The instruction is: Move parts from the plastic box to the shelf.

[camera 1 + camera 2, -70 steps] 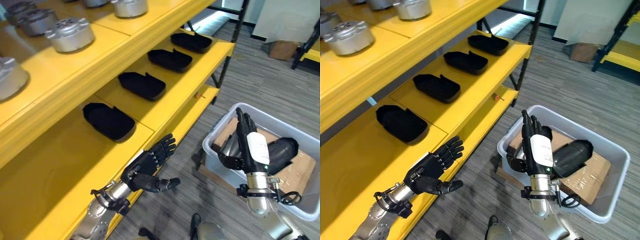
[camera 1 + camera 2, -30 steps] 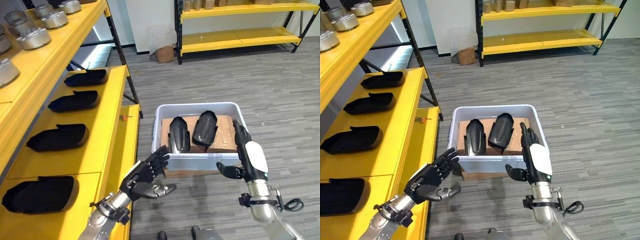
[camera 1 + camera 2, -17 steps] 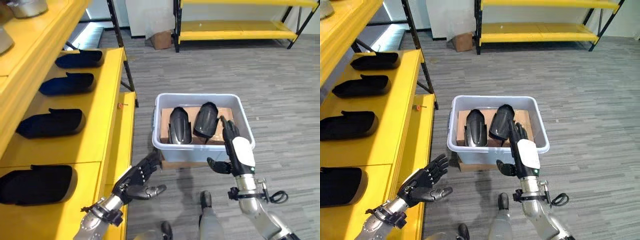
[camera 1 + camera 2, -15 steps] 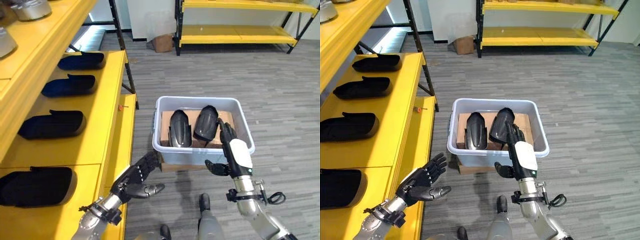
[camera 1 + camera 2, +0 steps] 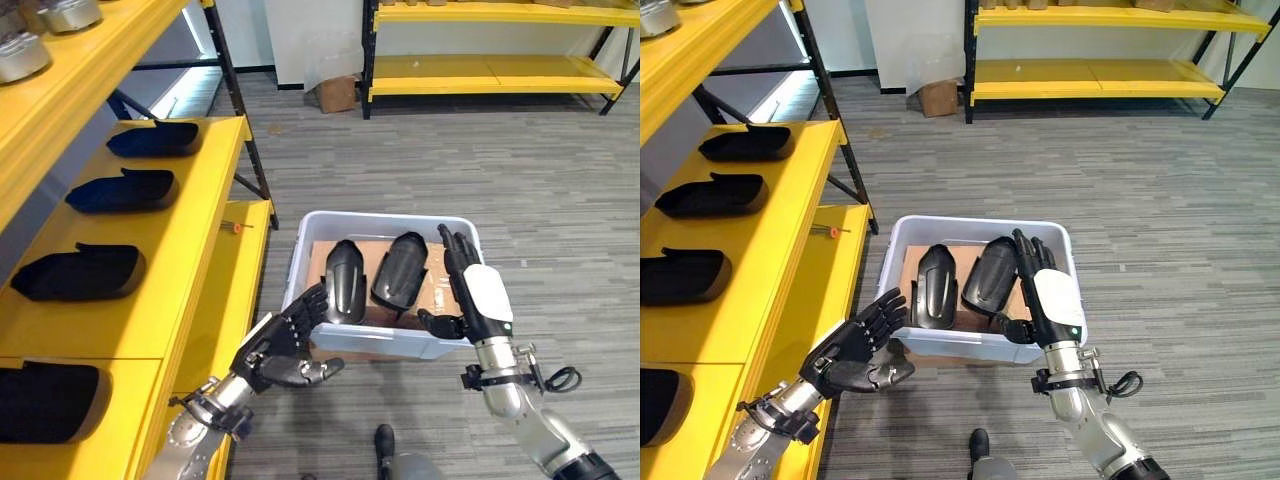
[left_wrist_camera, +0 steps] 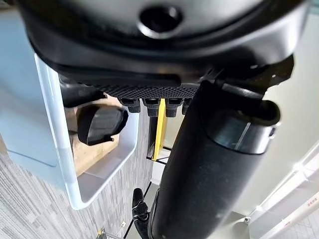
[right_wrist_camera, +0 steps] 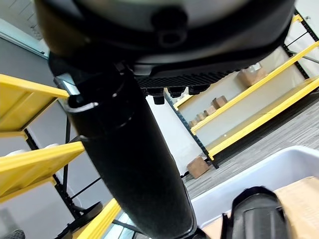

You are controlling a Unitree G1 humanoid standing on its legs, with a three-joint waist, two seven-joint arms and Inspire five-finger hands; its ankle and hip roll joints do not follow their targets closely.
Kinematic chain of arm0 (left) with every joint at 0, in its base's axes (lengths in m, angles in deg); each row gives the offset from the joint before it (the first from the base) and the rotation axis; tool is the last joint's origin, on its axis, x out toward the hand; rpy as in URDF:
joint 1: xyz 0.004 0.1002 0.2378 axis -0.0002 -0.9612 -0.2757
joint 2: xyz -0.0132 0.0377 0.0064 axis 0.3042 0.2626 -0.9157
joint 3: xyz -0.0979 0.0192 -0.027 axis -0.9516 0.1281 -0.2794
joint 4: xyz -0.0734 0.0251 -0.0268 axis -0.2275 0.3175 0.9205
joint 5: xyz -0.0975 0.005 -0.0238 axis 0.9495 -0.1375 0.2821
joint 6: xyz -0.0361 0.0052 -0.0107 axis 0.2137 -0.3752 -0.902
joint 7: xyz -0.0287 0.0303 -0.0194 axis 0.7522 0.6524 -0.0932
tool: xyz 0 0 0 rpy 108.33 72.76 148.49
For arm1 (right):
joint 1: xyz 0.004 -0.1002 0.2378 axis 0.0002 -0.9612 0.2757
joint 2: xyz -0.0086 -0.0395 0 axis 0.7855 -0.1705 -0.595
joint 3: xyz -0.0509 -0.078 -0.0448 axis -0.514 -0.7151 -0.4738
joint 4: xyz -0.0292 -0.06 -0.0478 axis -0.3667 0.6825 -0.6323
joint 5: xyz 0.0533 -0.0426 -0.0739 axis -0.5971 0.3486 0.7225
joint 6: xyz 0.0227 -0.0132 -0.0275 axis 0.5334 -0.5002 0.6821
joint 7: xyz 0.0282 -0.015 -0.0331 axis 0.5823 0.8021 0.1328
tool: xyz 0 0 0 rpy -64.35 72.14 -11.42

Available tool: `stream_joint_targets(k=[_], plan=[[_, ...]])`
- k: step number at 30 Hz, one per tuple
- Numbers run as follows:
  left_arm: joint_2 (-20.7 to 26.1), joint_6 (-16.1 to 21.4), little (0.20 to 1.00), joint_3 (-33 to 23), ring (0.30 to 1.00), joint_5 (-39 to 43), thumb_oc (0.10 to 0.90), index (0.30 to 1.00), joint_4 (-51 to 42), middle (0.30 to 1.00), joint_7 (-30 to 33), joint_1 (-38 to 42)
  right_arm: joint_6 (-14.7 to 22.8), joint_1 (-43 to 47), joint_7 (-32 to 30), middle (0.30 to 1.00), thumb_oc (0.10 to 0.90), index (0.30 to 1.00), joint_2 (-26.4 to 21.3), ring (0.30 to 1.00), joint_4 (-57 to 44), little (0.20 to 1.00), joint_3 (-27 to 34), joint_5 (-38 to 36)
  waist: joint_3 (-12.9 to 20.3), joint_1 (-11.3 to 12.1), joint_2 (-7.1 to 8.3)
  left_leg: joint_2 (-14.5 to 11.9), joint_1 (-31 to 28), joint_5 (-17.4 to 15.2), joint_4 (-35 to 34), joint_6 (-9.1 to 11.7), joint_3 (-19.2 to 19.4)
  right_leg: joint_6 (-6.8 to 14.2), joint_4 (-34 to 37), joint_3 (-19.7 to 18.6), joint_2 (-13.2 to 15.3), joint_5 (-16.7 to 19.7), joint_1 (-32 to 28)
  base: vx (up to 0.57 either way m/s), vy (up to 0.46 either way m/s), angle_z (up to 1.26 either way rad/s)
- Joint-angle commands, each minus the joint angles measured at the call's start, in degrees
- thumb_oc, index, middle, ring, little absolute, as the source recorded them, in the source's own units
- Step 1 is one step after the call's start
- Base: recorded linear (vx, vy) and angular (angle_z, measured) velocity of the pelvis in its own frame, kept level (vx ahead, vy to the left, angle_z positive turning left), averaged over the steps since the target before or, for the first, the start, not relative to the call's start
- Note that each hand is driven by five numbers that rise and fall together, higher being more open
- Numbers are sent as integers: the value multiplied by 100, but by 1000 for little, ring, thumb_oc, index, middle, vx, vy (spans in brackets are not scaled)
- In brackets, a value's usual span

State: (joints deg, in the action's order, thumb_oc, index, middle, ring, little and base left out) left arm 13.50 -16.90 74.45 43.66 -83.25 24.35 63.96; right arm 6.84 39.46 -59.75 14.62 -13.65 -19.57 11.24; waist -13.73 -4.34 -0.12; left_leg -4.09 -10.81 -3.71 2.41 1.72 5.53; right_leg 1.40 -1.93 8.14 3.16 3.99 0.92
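Observation:
A pale plastic box (image 5: pixel 455 232) stands on the floor by the yellow shelf (image 5: pixel 190 250). Two black curved parts lie in it on brown cardboard, one on the left (image 5: pixel 344 281) and one on the right (image 5: pixel 399 268). My right hand (image 5: pixel 470 290) hovers open over the box's right side, fingers straight, close beside the right part (image 5: pixel 991 273). Just outside the box's near left corner my left hand (image 5: pixel 283 348) is open and holds nothing. Several black parts (image 5: pixel 76 272) lie in a row on the shelf's middle level.
Silver round parts (image 5: pixel 22 57) sit on the shelf's top level. A second yellow rack (image 5: pixel 490 70) stands at the far wall with a cardboard box (image 5: pixel 337 93) beside it. Grey carpet floor surrounds the plastic box.
The camera has swung from the shelf to the box. The left hand has come closer to the box: the right still reaches over its rim, the left is at its near left corner.

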Motion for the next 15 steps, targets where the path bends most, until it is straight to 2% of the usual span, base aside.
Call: stream_joint_targets(k=[1, 4, 5, 7, 10, 11, 12, 14, 15], plan=[[-170, 392, 1000, 24, 1000, 65, 900, 1000, -551, 1000, 3, 186, 495, 548, -350, 1000, 900, 1000, -242, 1000, -255, 1000, 145, -8, 339, 53, -34, -529, 314, 168, 652, 200, -32, 223, -887, -209, 289, -862, 216, 44, -79, -8], [-170, 392, 1000, 23, 1000, 65, 900, 1000, -551, 1000, 3, 186, 495, 548, -350, 1000, 900, 1000, -242, 1000, -255, 1000, 144, -8, 341, 51, -34, -529, 320, 167, 656, 200, -34, 222, -887, -207, 289, -862, 219, 42, -98, -5], [-212, 397, 1000, 21, 1000, 48, 900, 1000, -465, 1000, -17, 216, 538, 559, -397, 1000, 900, 1000, -245, 1000, -192, 1000, 99, 26, 262, 74, 16, -528, 922, 520, 2056, 213, 49, -40, -895, -172, 207, -999, 71, 157, -326, 0], [-262, 364, 1000, 37, 1000, 13, 900, 1000, -461, 1000, 2, 226, 611, 605, -443, 1000, 900, 1000, -178, 1000, -81, 1000, 60, 127, 227, 79, 1, -443, 1300, 482, 2548, 154, 26, -121, -938, -233, 142, -1054, 46, 154, -219, 10], [-285, 328, 1000, 92, 1000, 14, 900, 1000, -477, 1000, 60, 273, 562, 649, -377, 1000, 900, 1000, -111, 1000, -96, 1000, 2, 129, 169, 72, -88, -346, 1482, 511, 2074, 90, 29, -93, -982, -384, 26, -1124, -33, 134, 58, -19], [-269, 306, 1000, 139, 1000, 11, 900, 1000, -530, 1000, 141, 309, 484, 657, -308, 1000, 900, 1000, -118, 1000, -159, 1000, 6, 120, 142, 69, -162, -365, 1536, 618, 1413, 145, 79, -34, -940, -399, 0, -1155, -115, 182, 191, 1], [-266, 263, 1000, 156, 1000, 73, 900, 1000, -584, 1000, 134, 316, 403, 611, -342, 1000, 900, 1000, -159, 1000, -224, 1000, 42, 146, 98, 85, -199, -391, 1586, 878, 874, 245, 122, 6, -837, -374, 19, -1175, -280, 163, 195, 9], [-263, 248, 1000, 128, 1000, 112, 900, 1000, -596, 1000, 59, 283, 369, 525, -385, 1000, 900, 1000, -206, 1000, -209, 1000, 76, 102, 53, 151, -246, -396, 1856, 1155, 525, 338, -4, 42, -767, -401, 25, -1249, -509, 154, 162, 14], [-254, 246, 1000, 101, 1000, 134, 900, 1000, -586, 1000, 5, 264, 391, 495, -400, 1000, 900, 1000, -208, 1000, -150, 1000, 88, 95, 46, 190, -252, -363, 1940, 1141, 471, 337, -111, 61, -763, -437, 50, -1287, -586, 148, 151, 1]])
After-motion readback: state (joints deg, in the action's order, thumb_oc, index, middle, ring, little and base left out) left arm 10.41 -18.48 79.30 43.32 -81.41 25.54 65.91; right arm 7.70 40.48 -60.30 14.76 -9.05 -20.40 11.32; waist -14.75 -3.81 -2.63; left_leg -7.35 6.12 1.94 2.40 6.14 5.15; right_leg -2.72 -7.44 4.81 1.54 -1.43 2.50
